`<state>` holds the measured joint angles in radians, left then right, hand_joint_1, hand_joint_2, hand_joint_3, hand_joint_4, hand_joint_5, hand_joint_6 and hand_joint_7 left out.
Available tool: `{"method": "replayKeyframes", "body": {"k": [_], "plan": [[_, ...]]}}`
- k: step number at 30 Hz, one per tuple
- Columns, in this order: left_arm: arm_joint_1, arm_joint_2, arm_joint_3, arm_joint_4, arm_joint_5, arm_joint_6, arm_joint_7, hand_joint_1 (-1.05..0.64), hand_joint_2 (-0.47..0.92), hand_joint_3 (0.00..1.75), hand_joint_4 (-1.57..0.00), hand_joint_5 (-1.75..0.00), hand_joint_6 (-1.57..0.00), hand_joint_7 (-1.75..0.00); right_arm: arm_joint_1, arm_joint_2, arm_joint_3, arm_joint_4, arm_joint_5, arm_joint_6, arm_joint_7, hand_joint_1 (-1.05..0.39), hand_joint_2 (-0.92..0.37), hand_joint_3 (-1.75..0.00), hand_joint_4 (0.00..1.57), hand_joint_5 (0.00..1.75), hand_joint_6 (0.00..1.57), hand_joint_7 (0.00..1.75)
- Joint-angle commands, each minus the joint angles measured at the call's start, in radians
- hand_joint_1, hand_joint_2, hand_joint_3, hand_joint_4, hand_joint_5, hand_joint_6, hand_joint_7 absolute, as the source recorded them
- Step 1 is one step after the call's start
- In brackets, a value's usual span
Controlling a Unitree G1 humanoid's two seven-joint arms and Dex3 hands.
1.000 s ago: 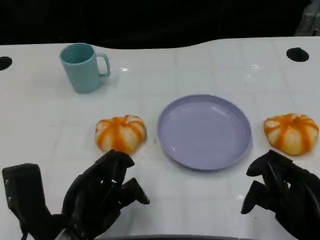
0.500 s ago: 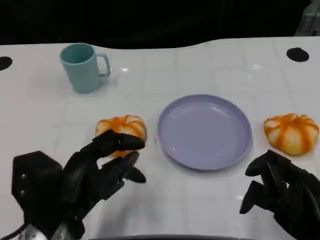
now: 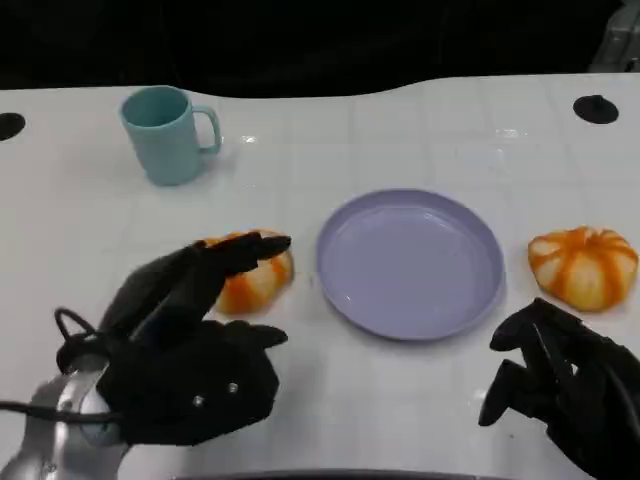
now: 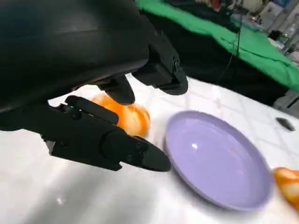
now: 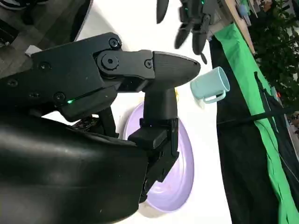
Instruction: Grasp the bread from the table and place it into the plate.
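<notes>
Bread shaped like a small orange-and-white pumpkin [image 3: 255, 278] sits on the white table [image 3: 420, 120] just left of the lavender plate [image 3: 410, 262], and your head view shows your left hand [image 3: 185, 340] raised over its near side, fingers [image 3: 245, 246] reaching across the top of the loaf and spread apart with nothing between them. Whether those fingers touch the crust you cannot tell from above. Your left wrist view fills that in a little: the bread [image 4: 128, 116] lies beyond the black fingers [image 4: 117, 147], partly hidden by them, with the plate [image 4: 217, 163] beside it and bare inside. A second pumpkin-shaped bread [image 3: 583, 265] rests to the right of the plate, close to its rim but apart from it; the left wrist view catches its orange edge [image 4: 287, 182] at the frame's border. Your right hand [image 3: 560, 385] hangs low near the table's front edge, short of that second loaf, fingers loosely curled and holding nothing. Your right wrist view looks past its own fingers [image 5: 159, 79] to the plate [image 5: 182, 172] and the teal mug [image 5: 210, 85]; the head view places that mug [image 3: 165, 133] upright at the far left, handle turned toward the plate, well apart from the bread.
</notes>
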<state>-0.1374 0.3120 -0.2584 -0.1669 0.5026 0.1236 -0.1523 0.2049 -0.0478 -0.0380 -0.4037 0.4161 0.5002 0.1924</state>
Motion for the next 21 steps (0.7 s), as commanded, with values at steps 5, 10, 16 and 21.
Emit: {"method": "replayKeyframes", "body": {"k": [5,10,16,21], "plan": [[-0.148,0.051,-0.088,0.114,0.235,0.0,0.0,-0.46,0.81,0.0,-0.03,-0.49,-0.32,0.0,0.006,-0.011,-0.005,-0.004,0.0,-0.012,0.004,-0.44,-0.92,-0.44,0.6,1.75,0.47,1.61],[-0.197,0.046,-0.126,0.163,0.292,0.024,-0.036,-0.47,0.79,0.0,0.0,-0.41,-0.26,0.0,0.006,-0.012,-0.004,-0.005,-0.001,-0.012,0.005,-0.44,-0.92,-0.45,0.6,1.75,0.47,1.61],[-0.302,0.028,-0.194,0.309,0.345,0.048,-0.096,-0.44,0.77,0.0,0.0,-0.25,-0.2,-0.01,0.005,-0.011,-0.002,-0.006,-0.002,-0.01,0.003,-0.44,-0.92,-0.45,0.61,1.75,0.47,1.62],[-0.372,-0.005,-0.222,0.441,0.348,0.064,-0.101,-0.44,0.74,0.0,0.0,-0.26,-0.23,-0.01,0.007,-0.012,-0.003,-0.006,-0.001,-0.013,0.006,-0.44,-0.92,-0.45,0.61,1.75,0.47,1.62]]}}
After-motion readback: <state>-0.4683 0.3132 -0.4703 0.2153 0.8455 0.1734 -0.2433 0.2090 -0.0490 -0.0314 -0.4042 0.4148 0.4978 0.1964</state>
